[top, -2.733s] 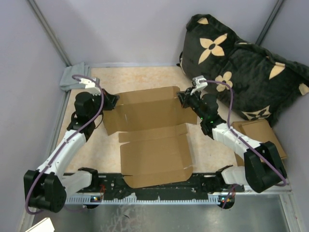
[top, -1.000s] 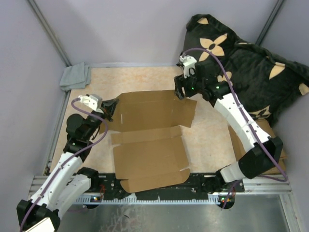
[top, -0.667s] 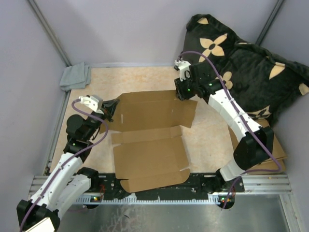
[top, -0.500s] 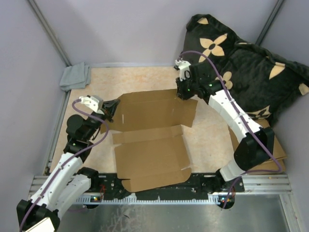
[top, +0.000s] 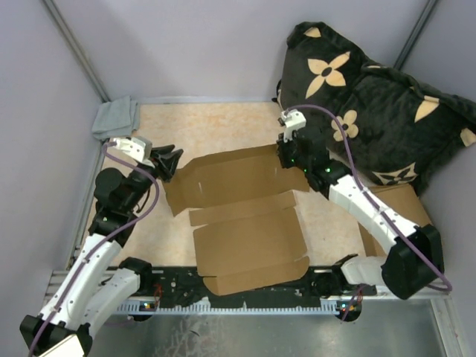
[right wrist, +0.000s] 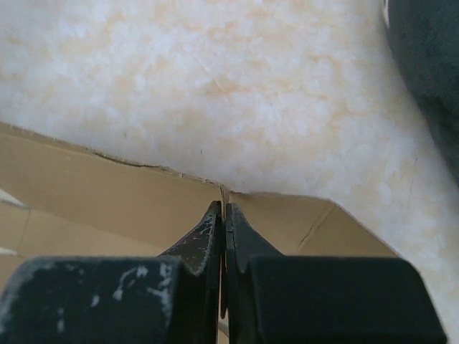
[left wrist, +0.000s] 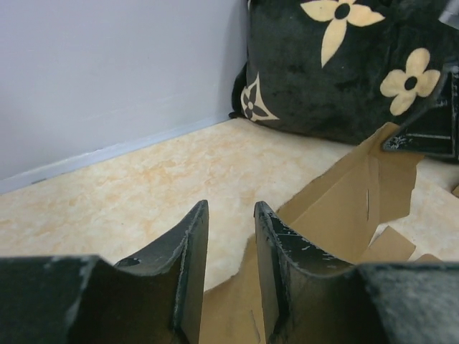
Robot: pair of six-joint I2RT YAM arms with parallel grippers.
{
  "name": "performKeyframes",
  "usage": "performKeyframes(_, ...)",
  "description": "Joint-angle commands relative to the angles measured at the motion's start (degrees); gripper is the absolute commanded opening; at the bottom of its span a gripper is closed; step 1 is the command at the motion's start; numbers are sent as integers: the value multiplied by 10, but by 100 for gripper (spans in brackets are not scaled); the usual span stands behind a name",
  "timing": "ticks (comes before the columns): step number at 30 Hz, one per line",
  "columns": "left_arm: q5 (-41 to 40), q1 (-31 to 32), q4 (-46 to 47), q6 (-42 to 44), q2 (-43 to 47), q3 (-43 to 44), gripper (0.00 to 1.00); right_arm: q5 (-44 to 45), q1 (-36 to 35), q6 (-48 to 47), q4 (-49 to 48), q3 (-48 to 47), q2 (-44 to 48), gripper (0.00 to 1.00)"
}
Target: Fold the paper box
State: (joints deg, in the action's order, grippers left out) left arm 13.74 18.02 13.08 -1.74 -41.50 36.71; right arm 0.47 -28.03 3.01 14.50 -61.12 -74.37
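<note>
Both arms and the sheet have shifted since half a second ago. The paper box [top: 245,238], a plain brown die-cut corrugated cardboard sheet with flaps and slits, has slid rightward and twisted, so its far edge now climbs toward the right.

Left to right: a crumpled grey cloth [top: 115,119] sits in the far left corner of the beige marbled table [top: 216,123]. The left gripper [left wrist: 230,215] is at the box's far left corner with its black fingers parted by a narrow gap. The cardboard edge shows low in that gap but isn't clamped, as far as I can see. The box lies mostly flat mid-table, with its far panel tipped up at the right end. The right gripper [right wrist: 221,215] is squeezed tight on that far edge, right at a slit. Past it are a black plush cushion with tan flowers [top: 372,97] and a stack of smaller flat brown cardboard pieces [top: 405,204].

What could go wrong, my guess: only one side is really pinched, so more pulling would drag and spin the sheet instead of creasing it. Pinching at a slit could also tear it or slip off.

Other changes: the right gripper has come nearer and a bit rightward along with its corner, and the left gripper has edged slightly farther out.
</note>
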Motion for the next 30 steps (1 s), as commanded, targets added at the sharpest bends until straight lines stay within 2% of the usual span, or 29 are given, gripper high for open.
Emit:
performKeyframes(1,-10,3,-59,-3,4,40,39,76,-29,38,-258,94,76,0)
performKeyframes(7,22,3,-162,-30,-25,95,37,227,-99,19,-406,190,94,0)
performKeyframes(12,38,4,-247,-49,-31,124,34,309,-133,10,-447,204,88,0)
performKeyframes(19,25,4,-335,-65,-15,130,33,331,-135,23,-421,194,84,0)
performKeyframes(30,49,4,-344,-99,-25,146,32,320,-135,34,-410,189,70,0)
